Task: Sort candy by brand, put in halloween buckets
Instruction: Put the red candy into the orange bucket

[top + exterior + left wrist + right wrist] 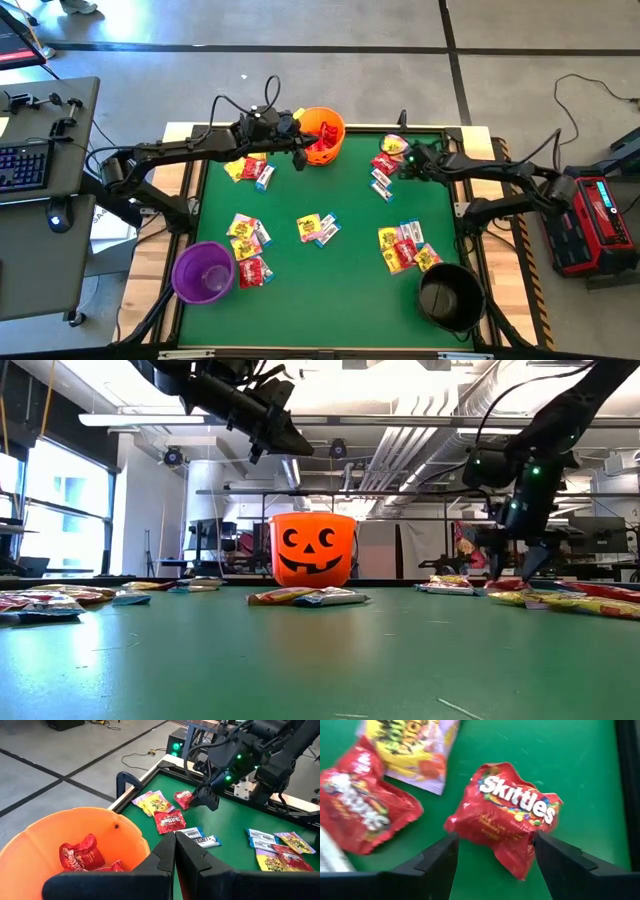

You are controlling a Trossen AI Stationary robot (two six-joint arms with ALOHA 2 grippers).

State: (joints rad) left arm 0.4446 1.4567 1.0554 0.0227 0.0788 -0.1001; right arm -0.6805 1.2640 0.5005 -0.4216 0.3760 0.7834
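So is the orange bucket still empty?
No, the left wrist view shows red packets lying inside the orange bucket.

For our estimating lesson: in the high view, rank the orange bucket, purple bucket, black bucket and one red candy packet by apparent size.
1. Black bucket and purple bucket: look alike, unranked.
2. Orange bucket, partly hidden by the left arm.
3. Red candy packet.

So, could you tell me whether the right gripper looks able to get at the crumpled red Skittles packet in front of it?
Probably yes: the right gripper is open, a finger either side of the red Skittles packet, with nothing over it.
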